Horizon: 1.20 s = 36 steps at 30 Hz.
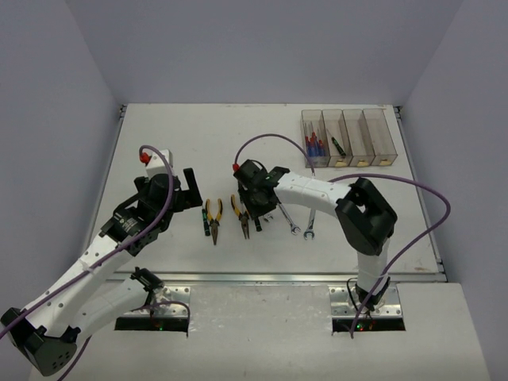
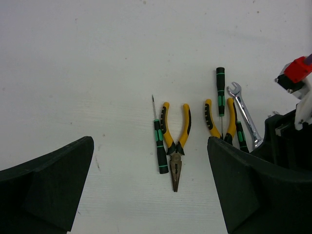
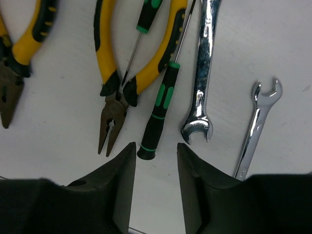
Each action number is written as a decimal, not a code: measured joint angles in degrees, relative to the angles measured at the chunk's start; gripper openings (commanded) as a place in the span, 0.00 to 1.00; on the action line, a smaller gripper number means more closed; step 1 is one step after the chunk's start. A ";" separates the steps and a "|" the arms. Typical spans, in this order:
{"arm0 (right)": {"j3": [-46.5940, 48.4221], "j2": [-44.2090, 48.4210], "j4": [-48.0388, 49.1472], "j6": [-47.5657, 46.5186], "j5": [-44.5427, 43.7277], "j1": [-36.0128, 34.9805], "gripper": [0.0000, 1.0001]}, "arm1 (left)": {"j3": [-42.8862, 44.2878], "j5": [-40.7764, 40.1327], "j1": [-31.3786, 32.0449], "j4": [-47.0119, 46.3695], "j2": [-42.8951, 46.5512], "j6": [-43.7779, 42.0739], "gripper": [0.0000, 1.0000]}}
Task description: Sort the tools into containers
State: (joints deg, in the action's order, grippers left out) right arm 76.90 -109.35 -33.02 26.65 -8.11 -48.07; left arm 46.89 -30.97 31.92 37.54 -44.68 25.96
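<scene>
Right pincer (image 3: 156, 158) part-open, empty, low over desk. Green/black screwdriver (image 3: 158, 105) lies just ahead of its gap, butt end nearest, long axis running away between pliers (image 3: 117, 90) and wrench (image 3: 202, 73). Right arm nearer. Left pincer (image 2: 150, 165) wide open, empty.

Lab test cell: white table (image 1: 159, 135) boxed by plain walls (image 1: 48, 119).

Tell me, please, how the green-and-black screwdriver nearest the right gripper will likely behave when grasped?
The screwdriver has a round handle, so it may roll if nudged. It looks rigid and probably light. Its shaft runs close by the pliers, so lifting might disturb them.
</scene>
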 measured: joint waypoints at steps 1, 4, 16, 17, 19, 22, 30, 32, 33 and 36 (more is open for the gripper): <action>-0.32 -0.86 -0.34 0.82 -0.16 -0.41 0.35 | 0.00 0.07 0.00 -0.01 -0.01 -0.01 1.00; -0.39 -2.55 -0.39 2.37 -0.30 -0.46 0.31 | 0.00 0.33 0.00 -0.02 -0.01 -0.04 1.00; 0.25 -7.57 0.86 5.26 0.47 -0.51 0.19 | 0.00 1.32 0.00 -0.04 0.11 -0.22 1.00; 0.36 -7.66 0.82 5.42 0.39 -0.51 0.14 | 0.00 1.39 0.00 -0.03 0.16 -0.22 1.00; 0.48 -7.72 0.69 5.82 0.09 -0.52 0.10 | 0.00 1.51 0.00 -0.04 0.25 -0.22 1.00; 0.34 -7.43 0.76 6.25 -0.57 -0.53 0.08 | 0.00 1.60 0.00 -0.04 0.43 -0.22 1.00; 1.00 2.52 -2.77 0.72 -5.73 5.26 0.03 | 0.00 1.63 0.00 -0.04 0.89 -0.24 1.00; 4.64 3.49 -2.79 -3.32 -7.47 10.94 0.00 | 0.00 1.65 0.00 -0.04 0.92 -0.22 1.00; 6.79 3.38 -2.47 -5.17 -8.37 14.21 0.00 | 0.00 1.65 0.00 -0.05 0.96 -0.22 1.00; 13.42 0.79 -1.85 -10.66 -10.29 23.90 0.00 | -0.04 1.69 0.00 -0.09 1.07 -0.23 1.00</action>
State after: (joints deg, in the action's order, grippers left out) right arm 90.32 -108.55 -34.87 15.99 -18.40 -24.18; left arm 46.86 -29.29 31.92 37.45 -43.61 25.73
